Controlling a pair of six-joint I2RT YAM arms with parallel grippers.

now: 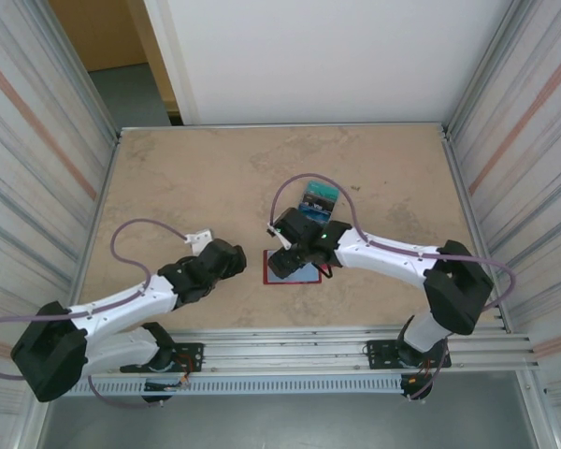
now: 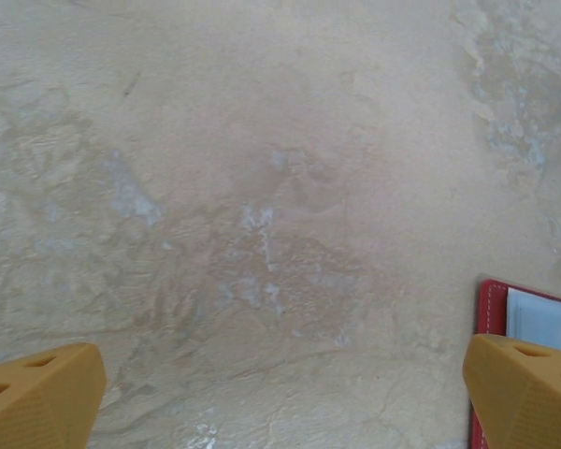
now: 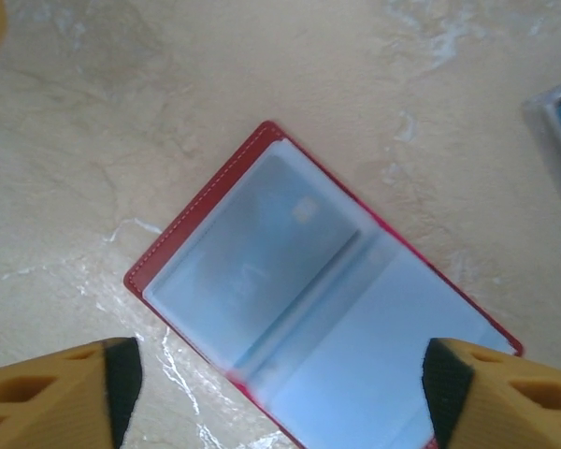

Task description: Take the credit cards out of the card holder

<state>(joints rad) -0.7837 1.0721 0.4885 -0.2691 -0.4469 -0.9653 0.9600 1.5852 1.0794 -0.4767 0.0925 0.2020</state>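
- Right tool: released. Its orange fingers, faced with black pads, are set wide apart and nothing is gripped between them.
- Directly beneath it, a small red leather-like bifold card holder is seen spread open and flat on the counter, with its cloudy grey-blue pockets turned up. The near end of the card holder falls between the two fingers. Whether the pads touch it cannot be told.
- A thin rectangular credit card with a small chip mark is made out through the left pocket. It is tucked inside and lies along the pocket's length.
- Beyond the card holder, blue and teal plastic credit cards are laid in a clear plastic tray on the counter, near the holder but apart from it. Their number cannot be told. A blurred blue edge is caught at the right border of the right wrist view.
- Left tool: released. Its plain orange fingertips are spread wide, with bare counter between them.
- A red stitched corner of the card holder is noted just beside the right-hand fingertip in the left wrist view. From above, the left tool is placed to the left of the card holder, near it.
- The beige, stone-patterned counter is bounded by ribbed metal walls on both sides.
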